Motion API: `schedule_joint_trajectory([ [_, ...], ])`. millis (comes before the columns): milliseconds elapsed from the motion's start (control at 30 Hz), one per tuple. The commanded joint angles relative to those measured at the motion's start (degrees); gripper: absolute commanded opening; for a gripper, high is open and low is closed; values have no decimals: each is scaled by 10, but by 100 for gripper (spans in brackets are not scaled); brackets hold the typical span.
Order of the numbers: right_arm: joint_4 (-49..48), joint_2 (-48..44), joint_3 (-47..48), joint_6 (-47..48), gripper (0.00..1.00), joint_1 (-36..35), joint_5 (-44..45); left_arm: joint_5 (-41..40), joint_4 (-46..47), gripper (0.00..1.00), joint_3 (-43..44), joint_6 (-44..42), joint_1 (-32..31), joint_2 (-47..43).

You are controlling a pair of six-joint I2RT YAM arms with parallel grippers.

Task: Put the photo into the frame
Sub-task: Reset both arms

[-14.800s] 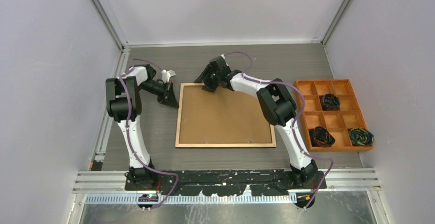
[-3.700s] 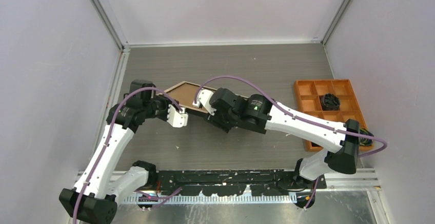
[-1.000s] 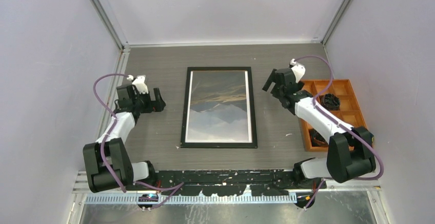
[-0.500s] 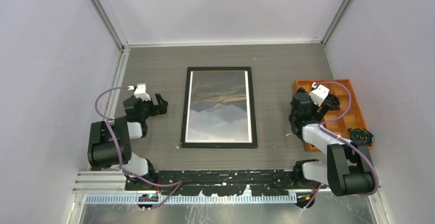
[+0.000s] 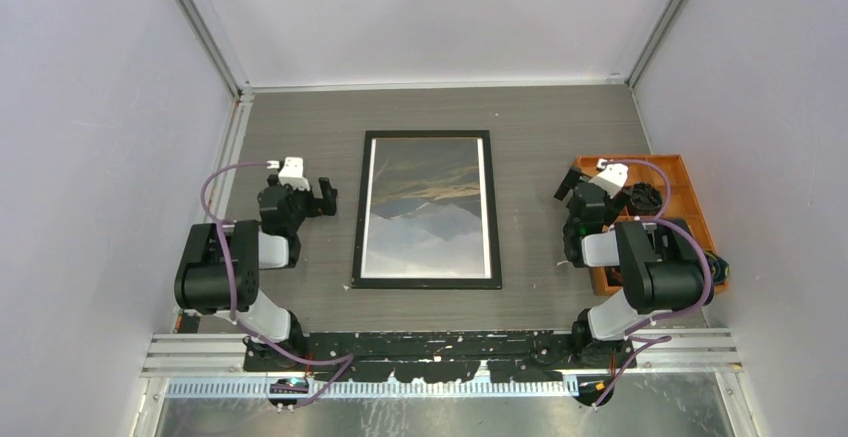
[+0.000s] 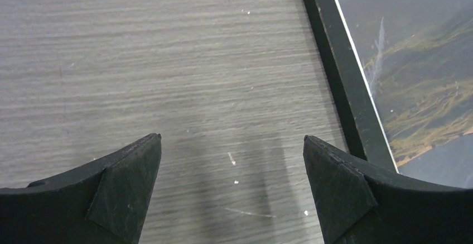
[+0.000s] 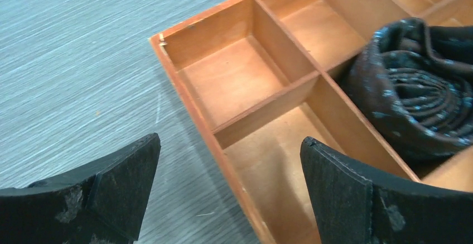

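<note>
The black frame (image 5: 357,207) lies flat, face up, in the middle of the table, and the photo (image 5: 430,219) of dark mountains under a gold-brown sky shows inside it. My left gripper (image 5: 325,197) hovers just left of the frame, open and empty. In the left wrist view the left gripper (image 6: 231,138) is over bare table, with the frame's black edge (image 6: 340,87) and the photo (image 6: 424,60) at the right. My right gripper (image 5: 567,189) is open and empty between the frame and the tray. In the right wrist view the right gripper (image 7: 230,139) straddles the tray's near rim.
An orange compartment tray (image 5: 655,158) stands at the right edge of the table, with dark rolled bundles (image 5: 644,197) in some compartments. In the right wrist view its rim (image 7: 189,99) and one dark bundle (image 7: 413,99) are close. Walls enclose the table on three sides.
Both arms have folded back toward their bases. The right gripper has drawn back and to the right, to the tray's edge. The frame and photo have been turned face up.
</note>
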State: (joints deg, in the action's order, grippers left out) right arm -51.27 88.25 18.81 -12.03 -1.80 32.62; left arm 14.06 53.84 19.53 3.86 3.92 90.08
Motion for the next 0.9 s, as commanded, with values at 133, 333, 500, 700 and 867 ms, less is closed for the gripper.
schedule_joint_trajectory([
  [133,-52,9,7,19,100,2,-67,-52,-1,100,16,-20,-17,-13],
  [333,-51,9,7,20,100,2,-68,-52,-1,100,17,-21,-17,-13],
  [500,-54,10,6,20,100,2,-69,-52,-1,100,17,-20,-18,-12],
  [700,-54,10,6,20,100,2,-68,-53,-6,100,21,-22,-18,-10],
  [867,-54,10,6,20,100,2,-69,-54,-6,100,20,-21,-19,-12],
])
